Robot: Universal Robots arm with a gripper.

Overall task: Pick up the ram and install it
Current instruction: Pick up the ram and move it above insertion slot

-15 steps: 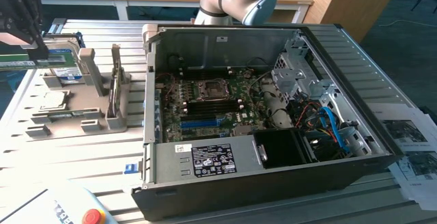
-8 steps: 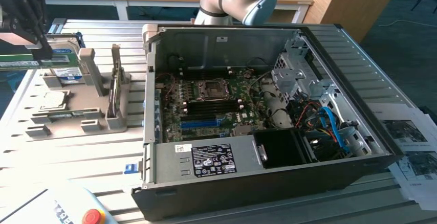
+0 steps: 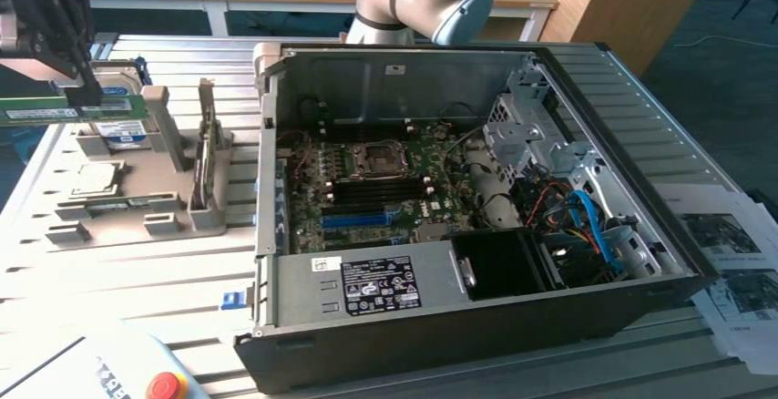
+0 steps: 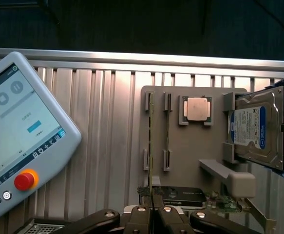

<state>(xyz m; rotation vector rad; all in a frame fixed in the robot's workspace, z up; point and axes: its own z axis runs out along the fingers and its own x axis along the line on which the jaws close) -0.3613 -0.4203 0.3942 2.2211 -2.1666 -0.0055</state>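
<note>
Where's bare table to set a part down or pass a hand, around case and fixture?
Free: slatted table between the parts fixture and the teach pendant, at the exterior view's left of the PC case. Crowded: the fixture, with hard drive and CPU; papers on the case's other side. The end effector holds the ram by the fixture.

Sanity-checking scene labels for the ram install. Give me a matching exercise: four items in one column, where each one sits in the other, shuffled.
Items:
1. ram stick
2. hard drive
3. processor chip
4. motherboard

Places:
A. inside the open computer case
B. clamped in the gripper
C. lying flat in a pocket of the grey tray
D. propped at one end of the tray, blue and white label showing

Pairs: 1-B, 2-D, 3-C, 4-A
</note>
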